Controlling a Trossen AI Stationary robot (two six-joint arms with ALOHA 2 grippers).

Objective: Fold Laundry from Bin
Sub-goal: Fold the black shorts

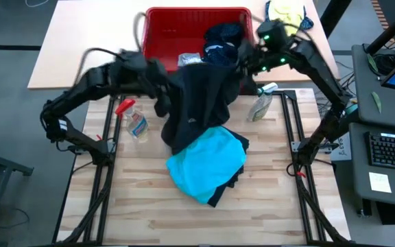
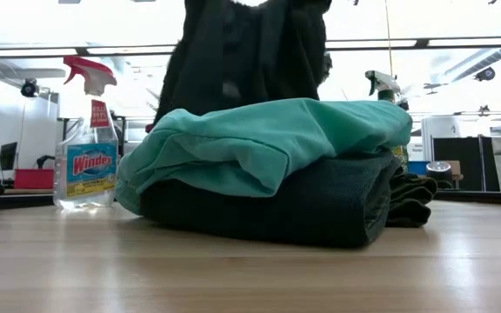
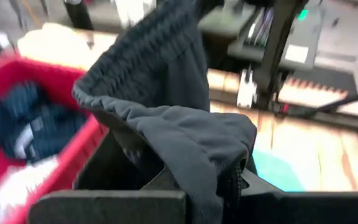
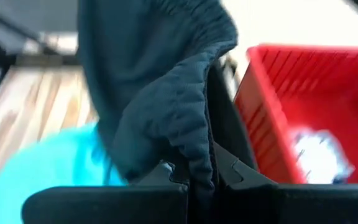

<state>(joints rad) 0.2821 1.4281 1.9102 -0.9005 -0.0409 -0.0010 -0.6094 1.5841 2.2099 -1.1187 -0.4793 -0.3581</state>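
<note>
Mid-task: a turquoise garment (image 1: 204, 165) on a dark folded one (image 2: 320, 204) sits stacked on the table just in front of the red bin (image 1: 163, 31). Left gripper (image 1: 162, 103) and right gripper (image 1: 247, 67) are each clamped on a black garment (image 1: 197, 103), held up between bin and stack, unfolded. Navy (image 1: 223, 36) and light pieces (image 1: 190, 60) remain in the bin.

Right tool (image 4: 199, 177) pinches dark garment (image 4: 160, 81) (turquoise garment (image 4: 48, 168) below) beside red bin (image 4: 278, 112)
</note>
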